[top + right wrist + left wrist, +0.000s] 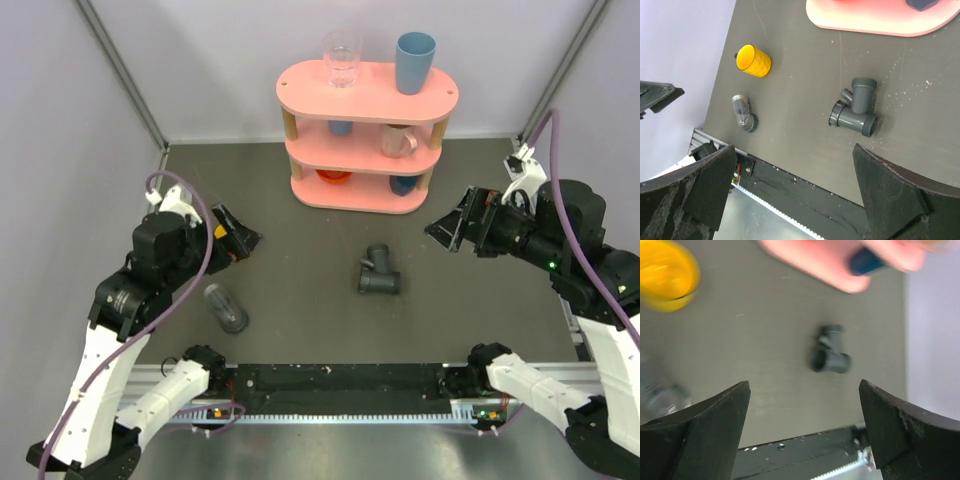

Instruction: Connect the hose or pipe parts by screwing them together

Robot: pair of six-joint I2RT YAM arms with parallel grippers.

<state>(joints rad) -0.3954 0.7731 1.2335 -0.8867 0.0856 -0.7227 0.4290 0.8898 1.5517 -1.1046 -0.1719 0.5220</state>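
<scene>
Mid-table, T-fitting [379, 273] barrel crosswise, branch toward shelf [375, 82], tube [226, 307] lying diagonal

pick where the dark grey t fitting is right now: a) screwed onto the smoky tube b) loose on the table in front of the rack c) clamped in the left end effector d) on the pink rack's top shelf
B: the T fitting lies free on the table in front of the pink rack, apart from the smoky tube.

The pipe fitting [379, 274] is dark grey, the tube [226, 307] smoky grey (half see-through), the small cup [754, 60] yellow, the shelf [300, 90] pink.
</scene>
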